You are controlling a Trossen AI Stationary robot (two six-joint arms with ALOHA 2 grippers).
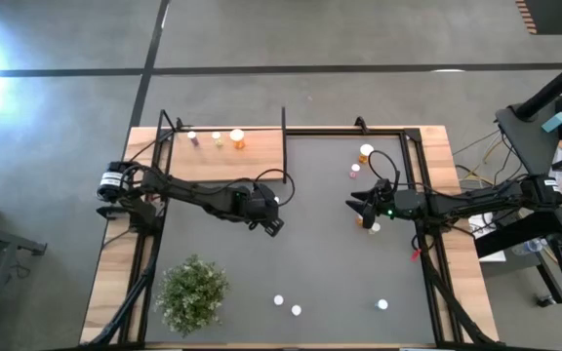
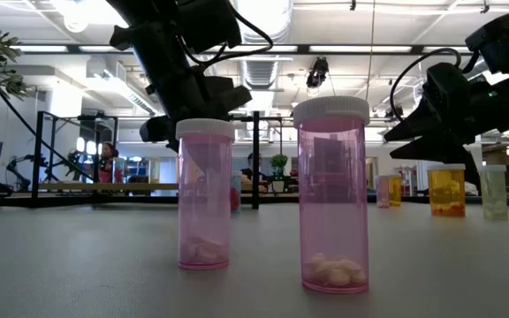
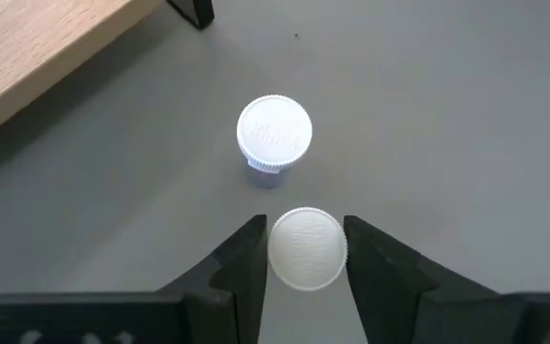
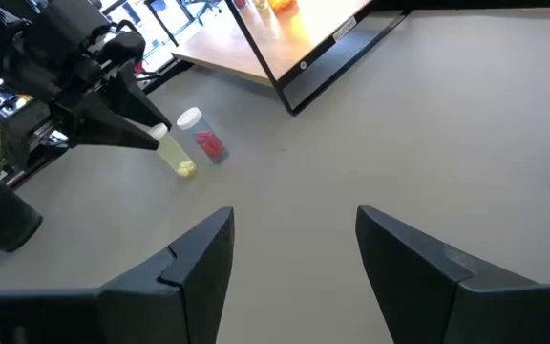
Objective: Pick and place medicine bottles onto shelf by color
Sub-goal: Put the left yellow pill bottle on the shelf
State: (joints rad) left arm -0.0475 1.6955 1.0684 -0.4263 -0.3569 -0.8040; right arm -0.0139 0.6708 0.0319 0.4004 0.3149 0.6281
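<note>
Left claw (image 3: 304, 250) first: its two dark fingers are pinched in on the ribbed white cap of a small pale-bodied medicine bottle (image 3: 306, 247), one finger on each side of the cap. In the right wrist view that bottle (image 4: 175, 153) shows a clear, yellowish body with yellow pills, leaning at the finger ends. The grip sits high on the cap, probably so the fingers stay clear of the neighbour. And what a close neighbour it is: a second white-capped bottle with red pills (image 4: 203, 137) stands just beside it on the dark grey bench (image 1: 330, 263).

Moving outward, the flat light-wood shelf with thin black upright rods (image 1: 261, 151) lies near, beyond the left arm, toward the bench's far left corner. It already carries a short row of bottles (image 1: 215, 139) — pinkish, pale and orange by the look of it — so I'd judge the pale bottle is headed for its own colour spot there.

Over on the right, the right claw (image 4: 294, 253) hangs half spread and empty, low above the bench near an orange bottle (image 1: 365, 153) and a pink one (image 1: 354, 172); it looks to be waiting its turn. Three more white-capped bottles (image 1: 295, 310) stand along the near edge, beside the green bushy plant (image 1: 193, 291).
</note>
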